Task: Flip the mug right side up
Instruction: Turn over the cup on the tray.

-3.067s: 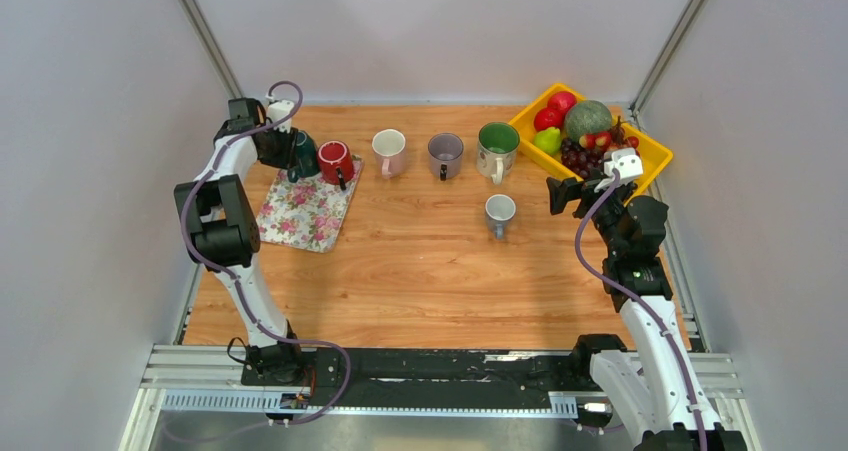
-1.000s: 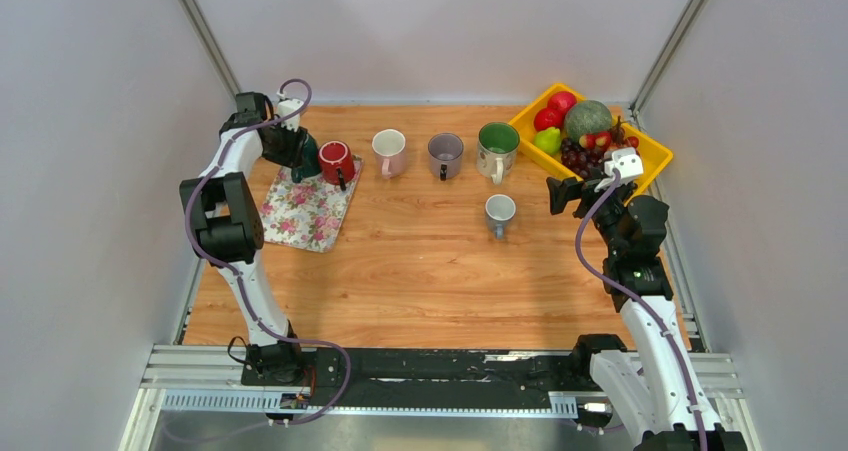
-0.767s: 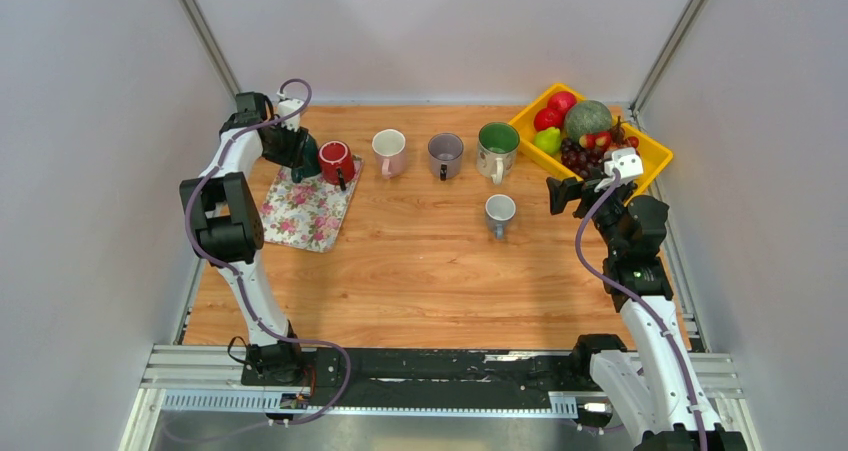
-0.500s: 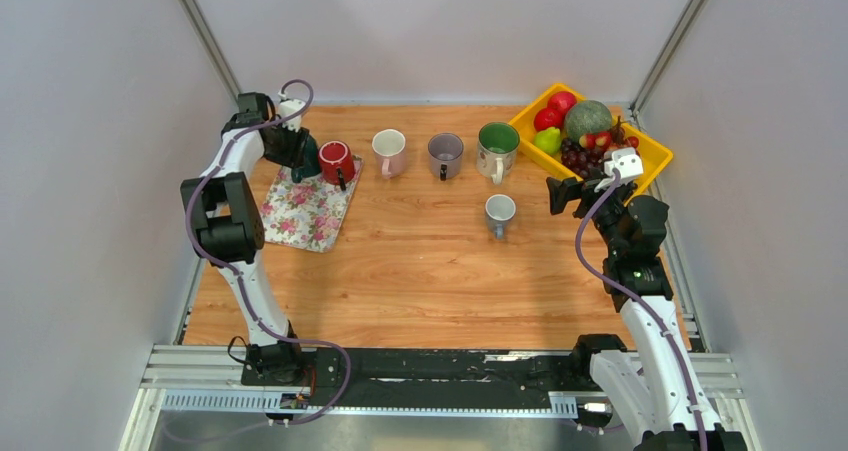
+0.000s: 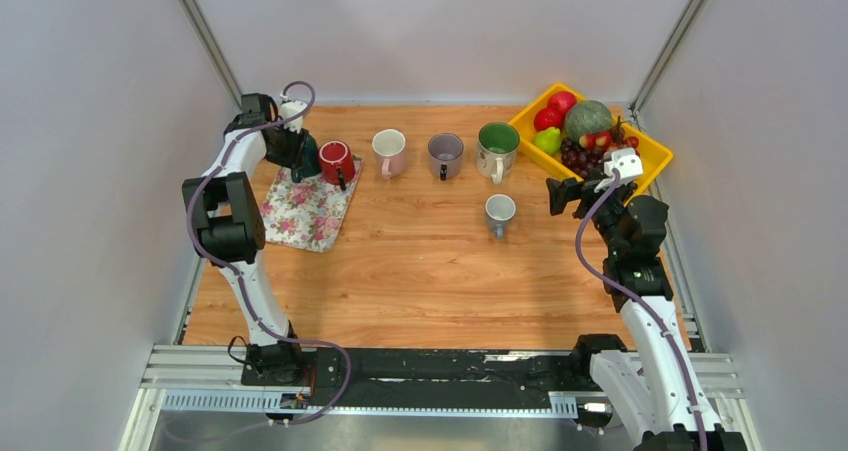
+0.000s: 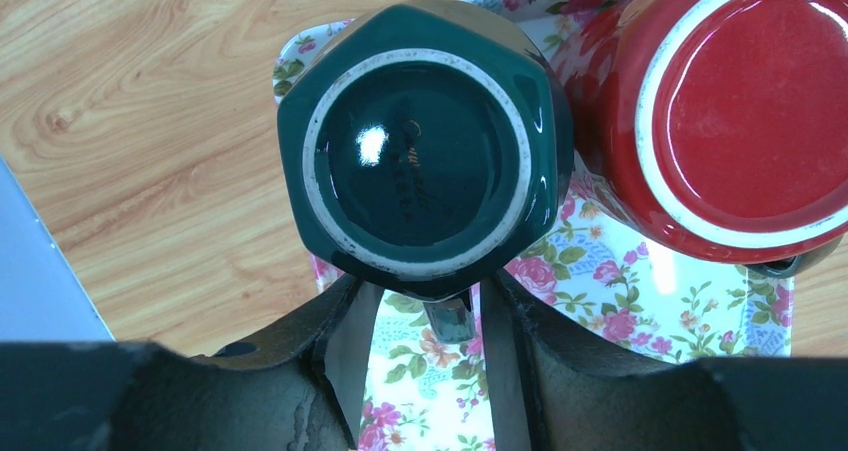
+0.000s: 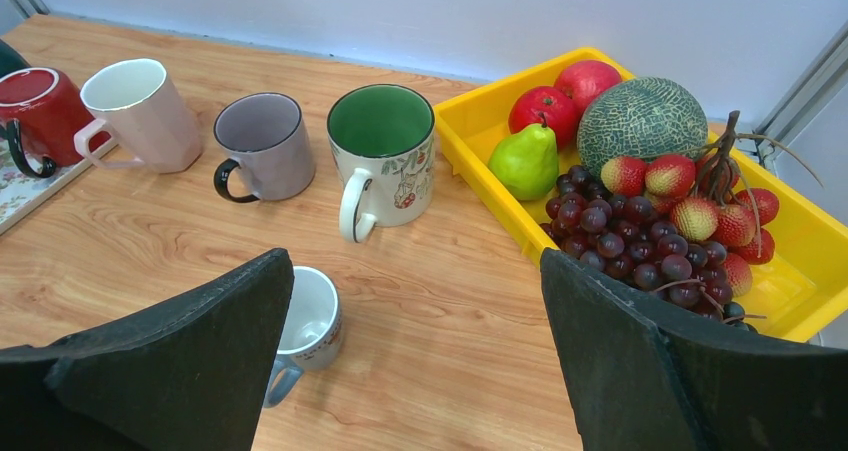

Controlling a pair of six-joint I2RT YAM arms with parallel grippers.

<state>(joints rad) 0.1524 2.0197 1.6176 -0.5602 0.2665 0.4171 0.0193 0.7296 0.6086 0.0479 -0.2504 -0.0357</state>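
A dark green mug (image 6: 425, 136) stands upside down on the floral mat (image 6: 600, 301), its ringed base facing the left wrist camera. In the top view the dark green mug (image 5: 304, 158) is at the back left. My left gripper (image 6: 428, 299) reaches down over it, and the mug's handle (image 6: 450, 319) sits between the two fingers. A small gap shows on each side of the handle, so the jaws are open around it. My right gripper (image 7: 415, 311) hangs wide open above the table at the right, holding nothing.
A red mug (image 6: 730, 111) stands right beside the green one on the mat. A pale pink mug (image 5: 388, 149), a grey mug (image 5: 445, 152), a green-lined mug (image 5: 497, 146) and a small blue-handled mug (image 5: 499, 211) stand upright. A yellow fruit tray (image 5: 652, 149) sits at the back right.
My left gripper's fingers have widened a little around the green mug's handle, and the wrist has crept slightly toward the back. The right arm has not moved.
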